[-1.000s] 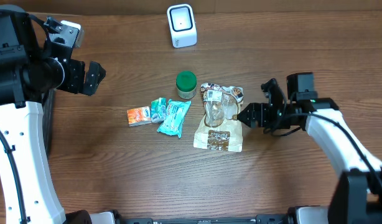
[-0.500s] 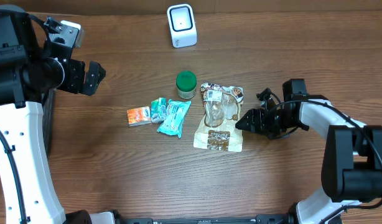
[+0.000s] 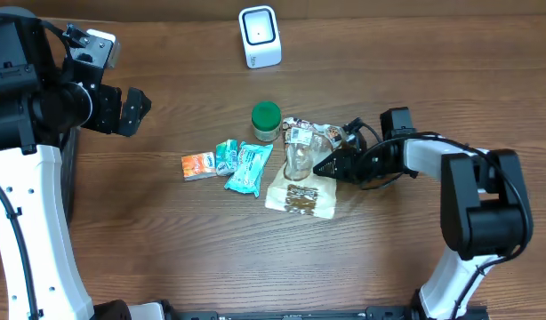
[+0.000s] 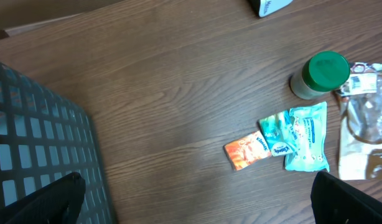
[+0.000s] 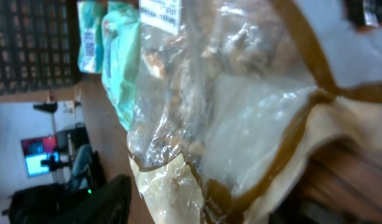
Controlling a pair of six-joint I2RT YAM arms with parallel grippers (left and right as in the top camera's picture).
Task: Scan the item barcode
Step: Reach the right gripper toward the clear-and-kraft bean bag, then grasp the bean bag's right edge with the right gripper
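A clear and tan snack bag lies at the middle of the table, its white barcode label at the far end. My right gripper is low at the bag's right edge. In the right wrist view the crinkled bag fills the space between the jaws, which stand open with one dark finger on the left of it. The white scanner stands at the back edge. Far to the left and raised, my left gripper is open and holds nothing.
A green-lidded jar stands just left of the bag's top. Two teal packets and an orange packet lie further left. A dark mesh basket sits off the table's left side.
My right gripper has slid left onto the bag's right edge and its jaws have narrowed. The bag has shifted a little left and tilted. The left arm has stayed still.
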